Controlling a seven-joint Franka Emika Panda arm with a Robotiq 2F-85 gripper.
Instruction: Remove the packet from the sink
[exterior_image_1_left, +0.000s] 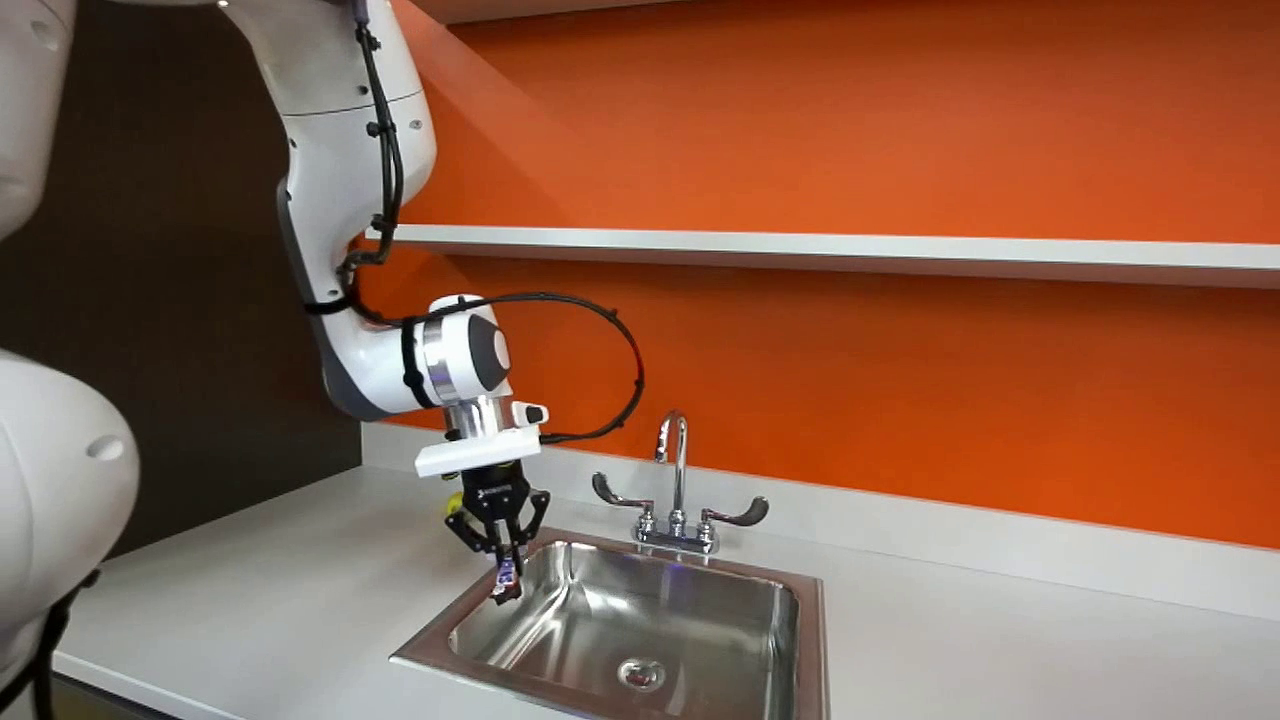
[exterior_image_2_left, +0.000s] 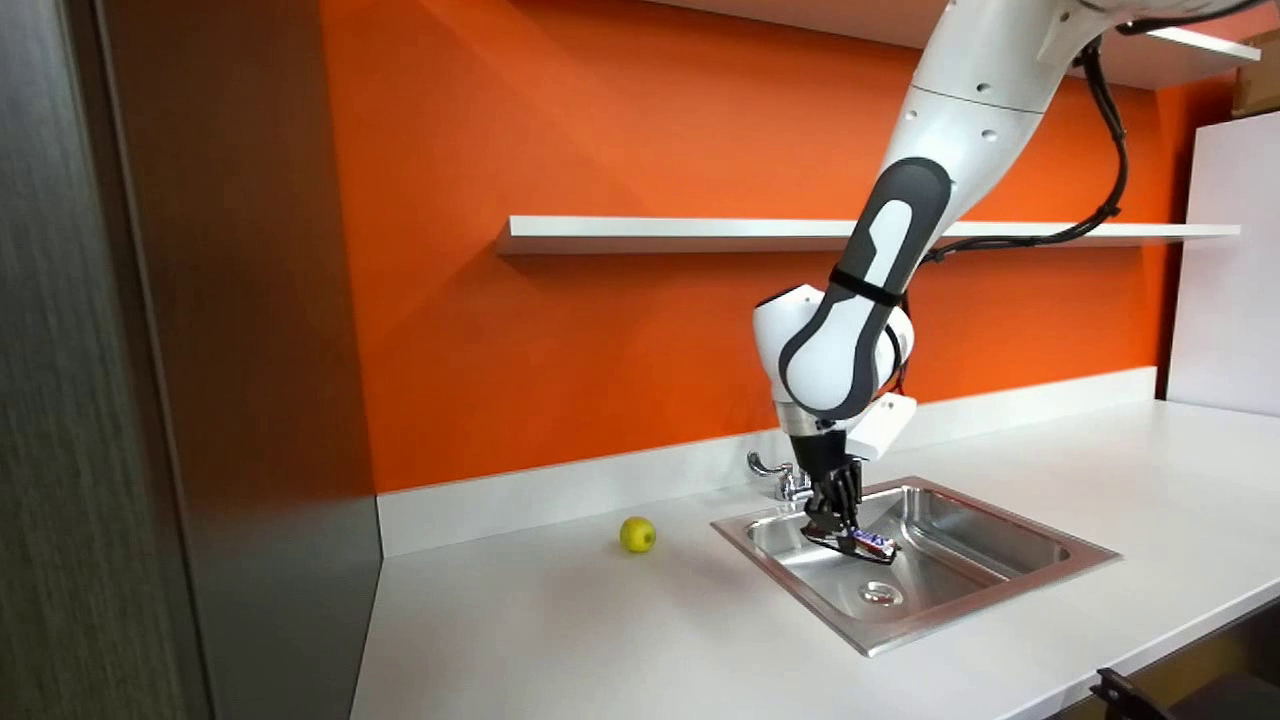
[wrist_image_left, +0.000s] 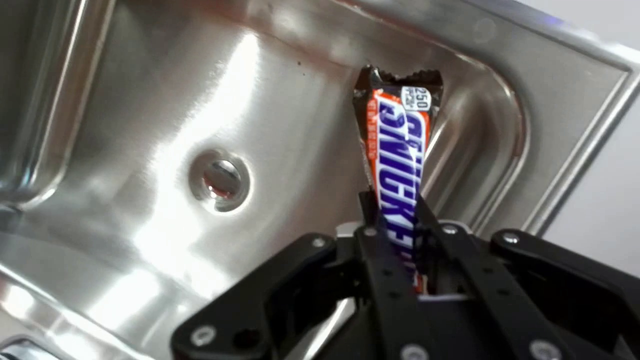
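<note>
White and bent downward, the arm (exterior_image_1_left: 350, 170) is held over the sink (exterior_image_1_left: 812, 640), with the packet (wrist_image_left: 397, 165) pinched between its fingers (wrist_image_left: 375, 245). On both sides of the sink, bench (exterior_image_1_left: 1000, 640) is spread; behind it, room is bounded by the faucet (exterior_image_1_left: 679, 490) and orange wall (exterior_image_1_left: 900, 400).

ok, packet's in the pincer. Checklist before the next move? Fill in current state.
1. Grip on packet: ok; pincer is shut on it, printed end sticking out.
2. Grip firm enough to carry: cannot tell; force doesn't show.
3. Packet outside sink: not ok; it hangs over it.
4. Packet higher than the sink's rim: ok; the pincer holds it above the rim.
5. Pincer apart from faucet: ok; a gap shows in an exterior view.
6. Ball out of the sink: ok; it sits on the counter beside it.
</note>
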